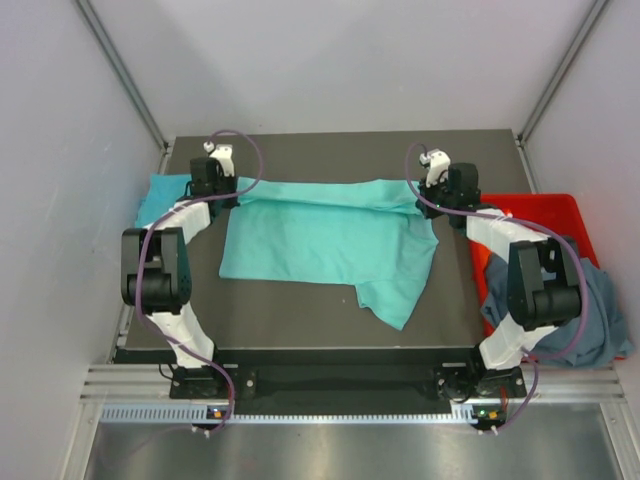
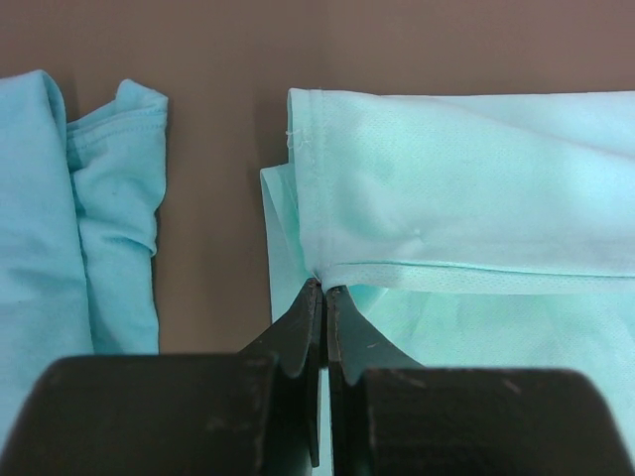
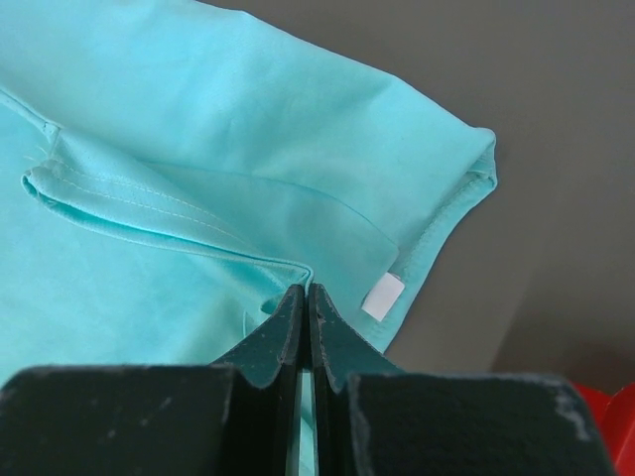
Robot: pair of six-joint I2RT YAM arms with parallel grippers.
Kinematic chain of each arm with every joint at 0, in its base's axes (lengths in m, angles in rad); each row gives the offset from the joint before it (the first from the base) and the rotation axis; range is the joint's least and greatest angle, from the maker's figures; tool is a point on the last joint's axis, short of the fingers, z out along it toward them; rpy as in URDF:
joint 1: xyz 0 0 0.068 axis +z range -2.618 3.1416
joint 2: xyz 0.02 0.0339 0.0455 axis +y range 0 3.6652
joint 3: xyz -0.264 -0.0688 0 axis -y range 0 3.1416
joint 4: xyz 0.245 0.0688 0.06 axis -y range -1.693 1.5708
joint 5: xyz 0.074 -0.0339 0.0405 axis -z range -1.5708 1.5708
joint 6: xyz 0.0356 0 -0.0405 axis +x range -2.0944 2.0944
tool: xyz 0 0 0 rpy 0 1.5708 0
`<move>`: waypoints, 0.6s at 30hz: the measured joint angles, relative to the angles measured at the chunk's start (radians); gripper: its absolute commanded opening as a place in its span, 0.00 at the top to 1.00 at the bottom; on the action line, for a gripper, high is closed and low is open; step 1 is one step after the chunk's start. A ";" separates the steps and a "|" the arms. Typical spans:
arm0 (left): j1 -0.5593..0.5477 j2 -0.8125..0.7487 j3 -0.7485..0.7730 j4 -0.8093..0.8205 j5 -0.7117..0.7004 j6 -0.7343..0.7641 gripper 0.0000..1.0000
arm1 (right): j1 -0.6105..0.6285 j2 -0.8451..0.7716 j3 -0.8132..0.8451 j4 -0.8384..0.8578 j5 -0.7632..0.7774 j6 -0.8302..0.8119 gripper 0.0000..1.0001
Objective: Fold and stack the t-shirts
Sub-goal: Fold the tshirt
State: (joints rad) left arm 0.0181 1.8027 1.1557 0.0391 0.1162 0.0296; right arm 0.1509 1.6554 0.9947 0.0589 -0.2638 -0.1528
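The mint-teal t-shirt (image 1: pixel 330 240) lies across the middle of the table, its far edge folded over and one part trailing toward the front right. At the shirt's far left corner, my left gripper (image 1: pixel 232 197) (image 2: pixel 325 288) is shut on the hem of this shirt (image 2: pixel 466 178). My right gripper (image 1: pixel 428 203) (image 3: pixel 306 288) is shut on a folded hem at the far right corner of the same shirt (image 3: pixel 198 119), beside a white label (image 3: pixel 383 296). A brighter cyan-blue t-shirt (image 1: pixel 160 200) (image 2: pixel 60 198) lies folded at the table's left edge. The slate grey-blue t-shirt (image 1: pixel 590 300) hangs over the crate.
A red plastic crate (image 1: pixel 545 210) (image 3: pixel 610 416) stands on the table's right side, next to the right arm. The dark tabletop (image 1: pixel 330 160) ends at grey walls behind and on both sides. A metal rail (image 1: pixel 330 385) runs along the near edge by the arm bases.
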 measured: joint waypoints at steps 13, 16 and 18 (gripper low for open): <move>0.002 -0.039 -0.020 -0.009 -0.057 -0.003 0.29 | 0.004 0.000 0.000 0.000 -0.019 0.007 1.00; 0.004 -0.092 -0.046 -0.006 -0.048 -0.015 0.27 | 0.004 0.000 0.000 0.000 -0.022 0.007 1.00; 0.004 -0.114 -0.053 -0.007 -0.036 -0.034 0.27 | 0.004 0.000 0.000 0.000 -0.026 0.007 1.00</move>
State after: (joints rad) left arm 0.0219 1.6886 1.1027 0.0319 0.0803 -0.0044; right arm 0.1551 1.6558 0.9947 0.0593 -0.2897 -0.1455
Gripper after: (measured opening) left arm 0.725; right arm 0.009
